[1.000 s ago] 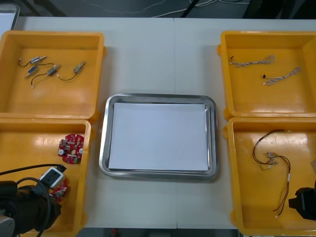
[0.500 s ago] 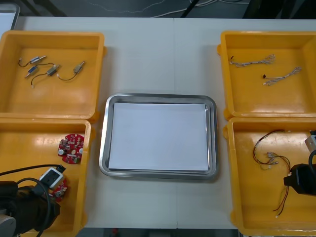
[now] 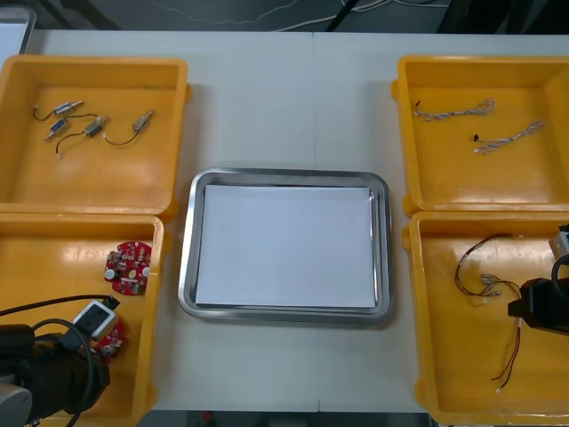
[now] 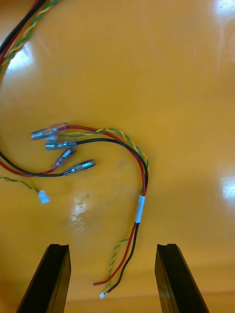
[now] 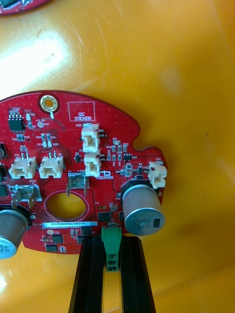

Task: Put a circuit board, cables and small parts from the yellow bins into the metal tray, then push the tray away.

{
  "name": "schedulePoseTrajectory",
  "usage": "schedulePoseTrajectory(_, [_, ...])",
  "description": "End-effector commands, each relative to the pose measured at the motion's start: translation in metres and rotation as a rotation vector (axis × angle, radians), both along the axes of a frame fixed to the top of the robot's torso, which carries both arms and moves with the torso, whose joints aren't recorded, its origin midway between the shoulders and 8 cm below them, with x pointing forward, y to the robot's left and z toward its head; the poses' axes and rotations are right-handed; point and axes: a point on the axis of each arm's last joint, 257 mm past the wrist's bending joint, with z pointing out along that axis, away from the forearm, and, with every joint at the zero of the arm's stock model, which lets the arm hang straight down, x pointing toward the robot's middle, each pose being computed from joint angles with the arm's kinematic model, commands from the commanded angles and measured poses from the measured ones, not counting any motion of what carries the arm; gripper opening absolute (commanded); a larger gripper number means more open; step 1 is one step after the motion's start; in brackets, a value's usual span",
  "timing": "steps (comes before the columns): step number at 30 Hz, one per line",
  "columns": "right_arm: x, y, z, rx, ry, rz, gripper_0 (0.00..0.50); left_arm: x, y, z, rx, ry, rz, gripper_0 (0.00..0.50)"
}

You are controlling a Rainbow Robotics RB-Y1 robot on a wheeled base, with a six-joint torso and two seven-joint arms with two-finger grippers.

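Note:
My left gripper (image 5: 112, 261) is low in the near-left yellow bin (image 3: 53, 240). Its fingers are shut on the green connector at the rim of a round red circuit board (image 5: 83, 171). In the front view that board (image 3: 110, 338) lies half hidden under the left gripper (image 3: 100, 340). A second red board (image 3: 127, 267) lies farther in. My right gripper (image 4: 115, 279) hangs open over the red, yellow and black cable (image 4: 143, 168) in the near-right bin (image 3: 444, 356), with the cable's loose ends between its fingers. The right gripper (image 3: 526, 309) sits at the bin's right side. The metal tray (image 3: 186, 267) is white inside.
The far-left bin (image 3: 173, 133) holds several small metal parts (image 3: 93, 127) on thin black leads. In the far-right bin (image 3: 409, 133) lie two twisted cables (image 3: 453, 110). The near-right cable (image 3: 487, 283) has metal terminals (image 4: 61, 145) at its ends.
My left gripper has shut on the circuit board's green connector. The right arm has moved away from the table's near edge, farther into the near-right bin over the cable.

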Motion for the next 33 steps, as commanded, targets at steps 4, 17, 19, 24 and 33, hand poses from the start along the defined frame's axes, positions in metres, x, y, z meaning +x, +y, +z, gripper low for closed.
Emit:
schedulePoseTrajectory(4, [0.009, -0.007, -0.008, -0.041, -0.009, 0.008, 0.500, 0.015, -0.009, 0.009, -0.057, -0.046, 0.059, 0.000])
schedulePoseTrajectory(17, [0.005, -0.012, -0.030, -0.071, -0.027, 0.003, 0.500, 0.050, 0.036, 0.060, -0.043, -0.134, 0.130, 0.000])
schedulePoseTrajectory(19, [0.005, -0.013, -0.033, -0.073, -0.031, 0.000, 0.500, 0.053, 0.037, 0.069, -0.052, -0.140, 0.133, 0.000])
schedulePoseTrajectory(24, [0.009, -0.015, -0.042, -0.074, -0.038, -0.001, 0.500, 0.055, 0.039, 0.093, -0.073, -0.142, 0.144, 0.000])
schedulePoseTrajectory(33, [0.006, -0.018, -0.053, -0.098, -0.039, 0.003, 0.500, 0.054, 0.045, 0.135, -0.121, -0.103, 0.183, 0.000])
